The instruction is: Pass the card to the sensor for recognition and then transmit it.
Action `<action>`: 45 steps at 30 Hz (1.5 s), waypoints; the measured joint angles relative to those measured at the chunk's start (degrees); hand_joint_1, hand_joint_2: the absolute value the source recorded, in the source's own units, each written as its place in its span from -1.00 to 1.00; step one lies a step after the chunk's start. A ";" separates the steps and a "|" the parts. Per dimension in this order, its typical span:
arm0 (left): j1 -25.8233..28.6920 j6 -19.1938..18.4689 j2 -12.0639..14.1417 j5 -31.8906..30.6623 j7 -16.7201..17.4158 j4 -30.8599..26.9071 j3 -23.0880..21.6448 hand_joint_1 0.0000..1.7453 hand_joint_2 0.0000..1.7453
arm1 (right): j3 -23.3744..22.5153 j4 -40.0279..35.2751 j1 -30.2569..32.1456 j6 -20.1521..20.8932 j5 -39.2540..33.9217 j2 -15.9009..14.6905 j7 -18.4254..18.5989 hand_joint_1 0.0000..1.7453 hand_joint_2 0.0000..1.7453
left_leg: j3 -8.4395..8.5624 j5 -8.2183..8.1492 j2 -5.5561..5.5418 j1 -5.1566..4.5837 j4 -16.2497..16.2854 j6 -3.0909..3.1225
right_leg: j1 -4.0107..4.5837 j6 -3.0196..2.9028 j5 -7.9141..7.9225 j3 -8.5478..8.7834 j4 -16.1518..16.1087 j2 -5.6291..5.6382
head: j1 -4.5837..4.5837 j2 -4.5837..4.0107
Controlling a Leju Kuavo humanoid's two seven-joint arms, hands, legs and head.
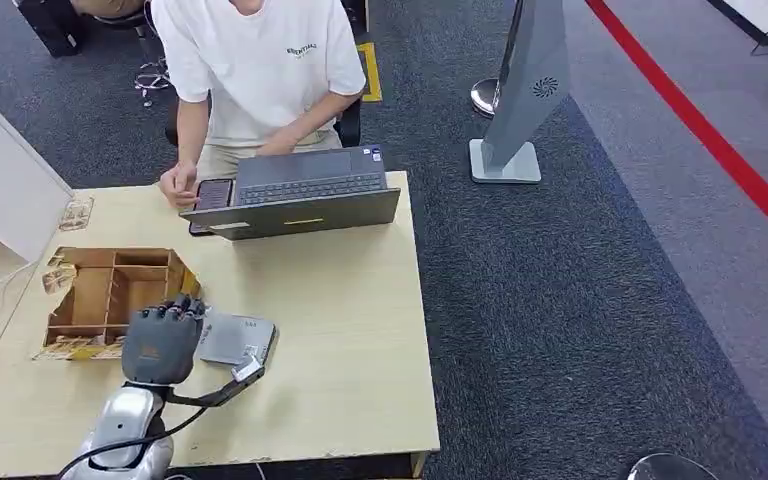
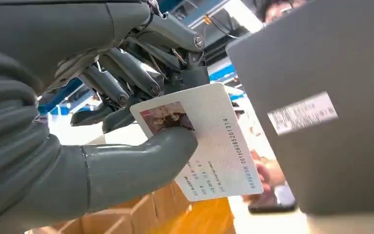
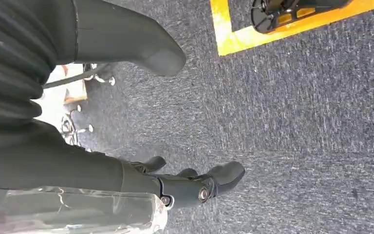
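My left hand (image 1: 163, 340) hovers over the near left part of the wooden table (image 1: 350, 330). It pinches a white ID card (image 2: 209, 141) between thumb and fingers (image 2: 126, 83); the card carries a small photo and printed numbers. In the head view the hand hides the card. The grey flat sensor box (image 1: 235, 338) lies just to the right of the hand, and in the left wrist view the laptop's lid looms close beside the card with a white label on it. My right hand (image 3: 78, 170) hangs over grey carpet, fingers apart, holding nothing.
A wooden compartment box (image 1: 110, 295) sits just beyond my left hand. A person (image 1: 260, 70) sits at the far table edge behind an open laptop (image 1: 300, 190), one hand by a phone (image 1: 212, 195). A white box (image 1: 0, 180) stands at the left, a grey stand (image 1: 525, 100) on the floor.
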 joint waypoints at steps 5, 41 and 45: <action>-0.39 -4.62 0.00 -0.04 -2.23 2.03 -0.02 1.00 1.00 | 0.00 0.00 -0.01 0.00 0.00 0.00 -0.42 -1.00 1.00 | 0.00 0.00 0.00 0.00 0.00 0.00 | 0.00 0.00 0.00 0.00 0.00 -0.01 | 0.00 0.00; -17.87 -12.02 14.21 8.28 -4.39 -17.72 0.02 1.00 1.00 | 0.68 0.00 0.12 1.71 1.64 0.00 -1.49 -1.00 1.00 | -0.05 0.20 -0.04 0.06 0.00 -0.04 | 0.05 -0.05 0.08 -0.04 0.09 -0.07 | 0.00 0.00; -24.38 -11.95 18.49 8.00 -4.09 -10.64 1.16 1.00 1.00 | 1.75 0.00 0.15 1.97 2.47 -0.07 -1.70 -1.00 1.00 | -0.03 0.20 0.01 0.06 0.00 -0.04 | 0.05 -0.05 0.08 -0.07 0.10 0.02 | 0.00 0.00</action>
